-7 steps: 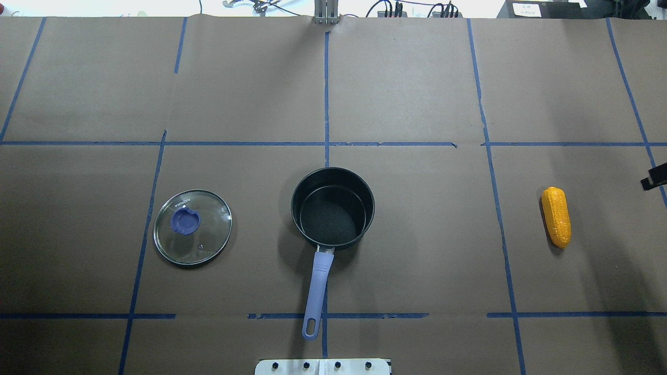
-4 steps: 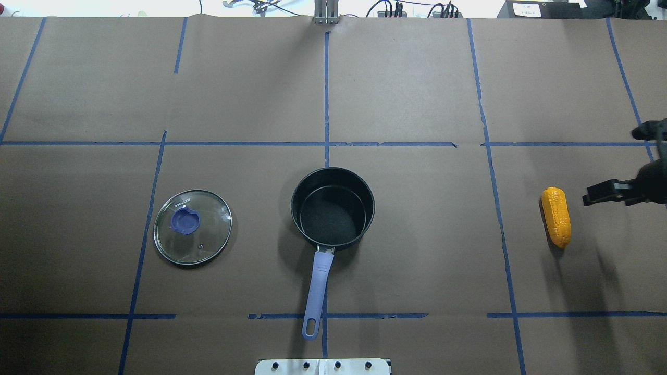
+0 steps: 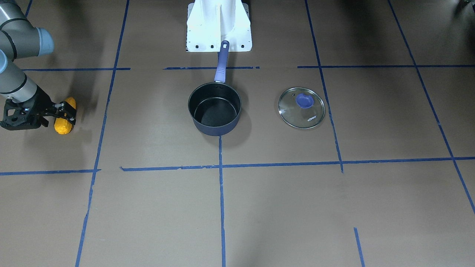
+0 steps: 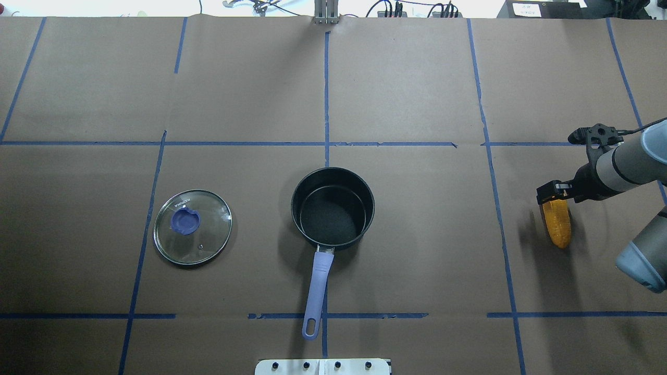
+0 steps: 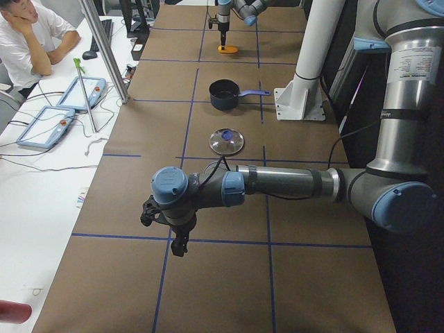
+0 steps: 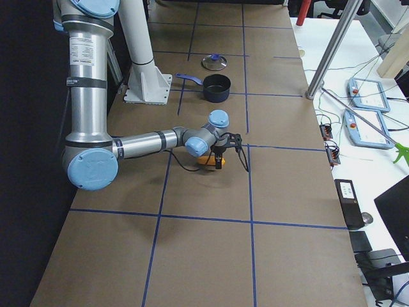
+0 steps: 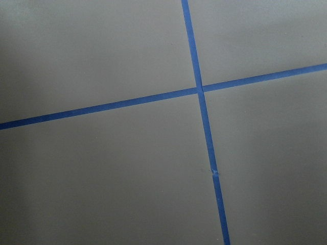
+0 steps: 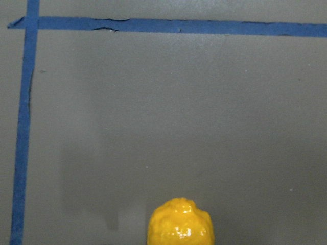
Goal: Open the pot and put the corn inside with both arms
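Note:
The pot (image 4: 333,219) stands uncovered and empty at the table's middle, its purple-blue handle (image 4: 319,281) pointing toward my base; it also shows in the front view (image 3: 215,111). The corn (image 4: 558,229) lies on the table at the right and also shows in the front view (image 3: 63,127). My right gripper (image 4: 552,194) hangs over the corn's far end with its jaws apart, holding nothing. The right wrist view shows only the corn's tip (image 8: 180,222). My left gripper (image 5: 177,243) shows only in the exterior left view, far out over the table's left end; I cannot tell if it is open.
The glass lid (image 4: 192,227) with a blue knob lies flat to the left of the pot. Blue tape lines cross the brown paper. The white base block (image 4: 323,366) sits at the near edge. A person sits at a side desk (image 5: 31,38).
My right arm has come in from the right edge and moved left until its gripper is over the corn's far end. Pot, lid and corn have not moved.

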`<action>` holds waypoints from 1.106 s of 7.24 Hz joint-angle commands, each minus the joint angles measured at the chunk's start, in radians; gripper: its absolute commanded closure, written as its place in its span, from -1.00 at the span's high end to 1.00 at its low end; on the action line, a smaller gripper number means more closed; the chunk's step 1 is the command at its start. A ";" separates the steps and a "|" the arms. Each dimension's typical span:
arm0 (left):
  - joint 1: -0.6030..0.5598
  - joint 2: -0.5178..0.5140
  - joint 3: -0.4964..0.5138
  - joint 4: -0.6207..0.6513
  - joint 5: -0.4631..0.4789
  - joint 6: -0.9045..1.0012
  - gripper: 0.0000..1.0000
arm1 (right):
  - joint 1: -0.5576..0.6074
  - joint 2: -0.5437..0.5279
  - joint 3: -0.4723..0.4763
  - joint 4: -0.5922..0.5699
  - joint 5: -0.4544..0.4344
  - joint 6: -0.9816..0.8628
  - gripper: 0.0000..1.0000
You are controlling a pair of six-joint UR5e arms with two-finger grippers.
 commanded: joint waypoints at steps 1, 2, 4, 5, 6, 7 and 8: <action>0.000 0.003 -0.001 0.000 -0.031 0.000 1.00 | -0.009 -0.008 0.005 0.000 -0.001 0.007 -0.63; 0.000 0.003 0.000 0.000 -0.035 0.000 1.00 | -0.021 -0.015 0.007 0.000 -0.005 0.007 -0.76; 0.000 0.003 0.000 0.000 -0.035 -0.002 1.00 | -0.021 -0.007 0.067 -0.016 0.005 0.004 -0.99; 0.000 0.003 0.000 0.000 -0.035 -0.003 1.00 | -0.018 0.016 0.171 -0.149 0.019 0.002 -1.00; 0.000 0.007 0.005 0.000 -0.035 -0.002 1.00 | -0.017 0.153 0.227 -0.341 0.016 0.005 -1.00; 0.000 0.031 -0.001 -0.002 -0.034 -0.005 1.00 | -0.027 0.312 0.232 -0.507 0.010 0.010 -1.00; 0.000 0.045 -0.001 -0.002 -0.034 -0.003 1.00 | -0.052 0.470 0.228 -0.668 0.008 0.025 -1.00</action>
